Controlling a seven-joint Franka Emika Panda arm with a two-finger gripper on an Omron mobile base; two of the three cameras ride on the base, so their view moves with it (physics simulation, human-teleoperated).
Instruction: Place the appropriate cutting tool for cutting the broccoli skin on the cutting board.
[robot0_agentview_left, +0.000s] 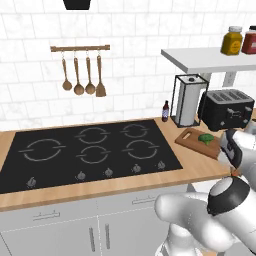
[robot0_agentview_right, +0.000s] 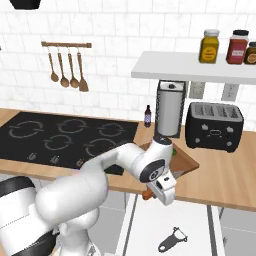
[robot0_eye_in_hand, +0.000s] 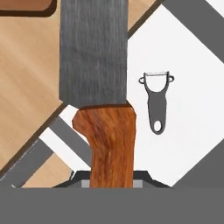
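My gripper (robot0_eye_in_hand: 112, 181) is shut on the brown wooden handle of a knife (robot0_eye_in_hand: 94, 52) whose broad grey blade points away from the hand. In the right base view the gripper (robot0_agentview_right: 165, 192) hangs just past the counter's front edge, over an open white drawer (robot0_agentview_right: 150, 225). A dark peeler (robot0_eye_in_hand: 156, 103) lies on the drawer floor, also seen as the peeler (robot0_agentview_right: 172, 240) from the base. The brown cutting board (robot0_agentview_left: 192, 140) sits on the counter right of the cooktop, with the small green broccoli (robot0_agentview_left: 205, 138) on it. My arm covers part of the cutting board (robot0_agentview_right: 187, 161).
A black toaster (robot0_agentview_right: 214, 125) and a paper towel holder (robot0_agentview_right: 170, 107) stand behind the board. A small dark bottle (robot0_agentview_right: 147, 116) is by the wall. The black cooktop (robot0_agentview_left: 85, 150) lies to the left. A shelf (robot0_agentview_right: 195, 67) with jars hangs above.
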